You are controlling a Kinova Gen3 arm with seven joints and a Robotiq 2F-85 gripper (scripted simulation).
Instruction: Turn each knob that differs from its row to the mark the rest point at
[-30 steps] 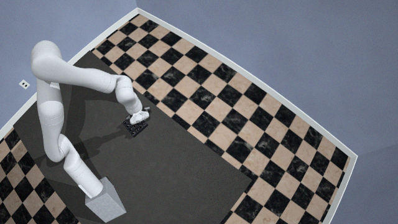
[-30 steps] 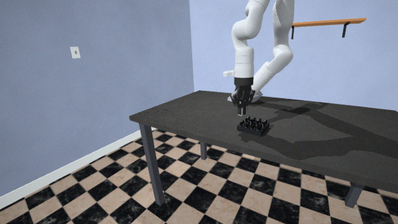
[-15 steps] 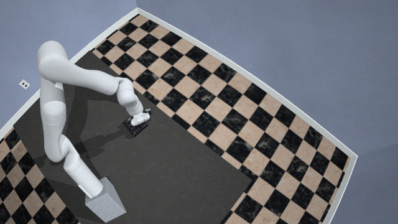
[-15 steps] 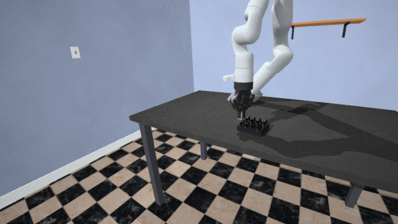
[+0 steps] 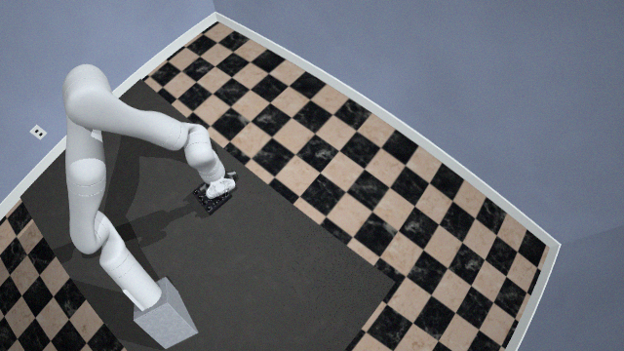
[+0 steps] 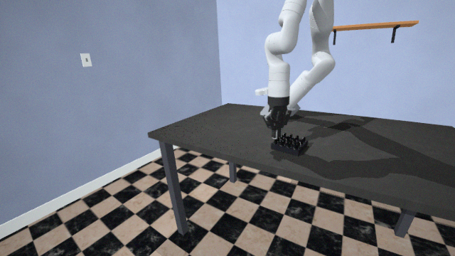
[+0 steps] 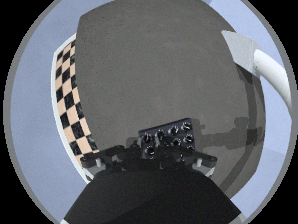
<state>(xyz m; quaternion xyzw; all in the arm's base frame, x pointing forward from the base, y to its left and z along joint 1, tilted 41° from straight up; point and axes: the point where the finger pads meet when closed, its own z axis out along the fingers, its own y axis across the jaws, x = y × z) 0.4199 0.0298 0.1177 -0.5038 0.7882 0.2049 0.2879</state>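
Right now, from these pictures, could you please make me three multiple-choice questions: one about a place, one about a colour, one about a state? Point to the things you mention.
1. Where is the pincer (image 6: 276, 136) (image 7: 148, 143)?
A) Beside the robot's base
B) At the knob box (image 5: 211, 208) (image 6: 286, 149) (image 7: 167, 129)
C) Below the table top

2. What colour is the wall shelf (image 6: 375, 25)?
A) Orange-brown
B) Green
C) White

3. How is the knob box?
A) Upside down
B) Lying on its side
C) Upright, knobs (image 6: 291, 136) (image 7: 187, 126) upward

1: B, the exterior view shows its fingertips right at the box.
2: A, its board shows that colour against the blue wall.
3: C, the knobs rise from its upper face in the exterior view.

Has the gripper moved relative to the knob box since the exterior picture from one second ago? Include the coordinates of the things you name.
Yes: the gripper (image 5: 211, 197) (image 6: 276, 138) has come down, its fingertips now at the knobs of the knob box (image 5: 211, 209) (image 6: 285, 149).
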